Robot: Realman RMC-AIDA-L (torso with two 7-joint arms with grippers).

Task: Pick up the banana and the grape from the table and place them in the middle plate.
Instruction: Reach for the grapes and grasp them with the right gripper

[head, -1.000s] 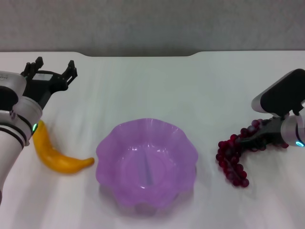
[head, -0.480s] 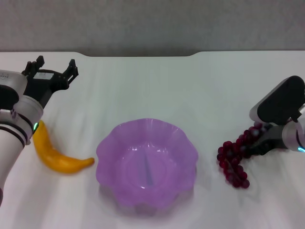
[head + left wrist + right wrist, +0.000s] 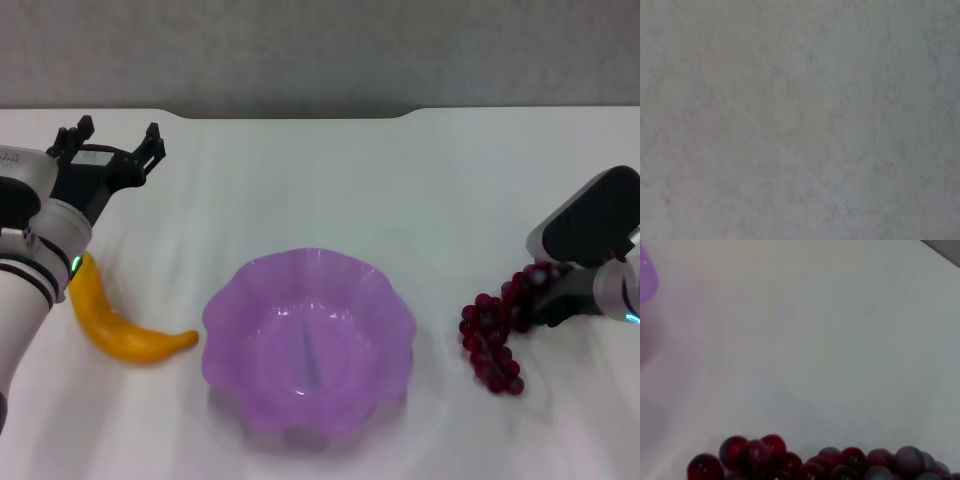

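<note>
The left gripper (image 3: pixel 112 145) hangs over the far left of the table (image 3: pixel 330 170), fingers spread wide, unmoved in 1 second; the banana (image 3: pixel 118 322) lies untouched near it. The middle plate (image 3: pixel 232 300) is empty. At the right, the right gripper (image 3: pixel 545 300) is closing on the grape (image 3: pixel 492 338) – the bunch has drawn slightly outward and now lies more compact, but lifting has not begun.

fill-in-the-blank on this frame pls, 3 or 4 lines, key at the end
1. The banana lies on the table on the robot's ____ side of the middle plate.
2. The gripper at the grape is the ____ gripper.
3. The fruit inside the middle plate numbers ____.
4. The left gripper, fingers spread, is ____.

Missing words: left; right; zero; open
</note>
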